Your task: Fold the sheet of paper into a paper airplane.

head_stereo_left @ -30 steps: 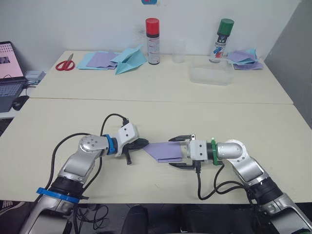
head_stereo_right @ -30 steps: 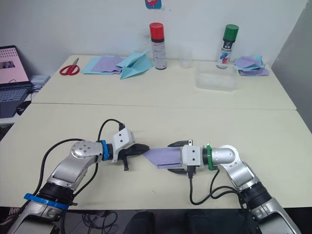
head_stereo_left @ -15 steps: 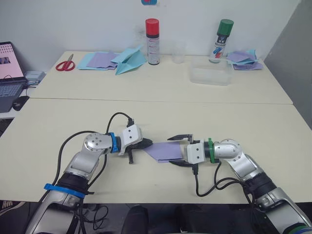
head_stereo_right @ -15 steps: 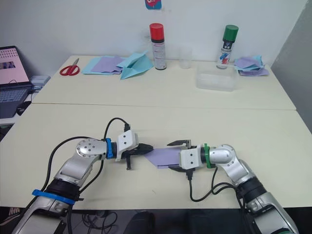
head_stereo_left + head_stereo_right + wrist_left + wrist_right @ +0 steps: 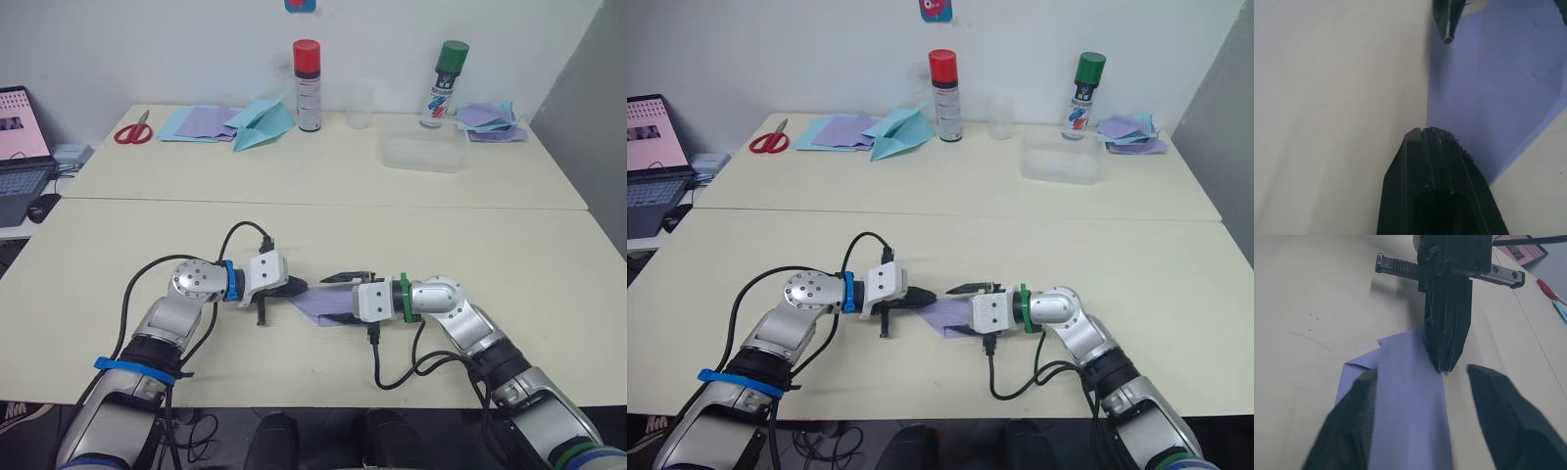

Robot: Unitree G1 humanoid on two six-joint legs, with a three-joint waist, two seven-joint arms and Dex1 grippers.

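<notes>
At table centre, nearer since a second ago: left gripper (image 5: pixel 294 289) clenched on folded sheet of paper (image 5: pixel 323 302) from nine o'clock, right gripper (image 5: pixel 339 297) spread astride its three o'clock end. Likely next crease.

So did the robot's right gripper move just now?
Yes. The right gripper slid leftward over the sheet of paper, nearer the left gripper, judged against the table seam.

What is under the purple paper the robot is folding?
The purple paper lies flat on the pale table, so the table is under it. The left hand presses its tip, and the right hand straddles it. Whatever's between the folded layers is hidden.
</notes>
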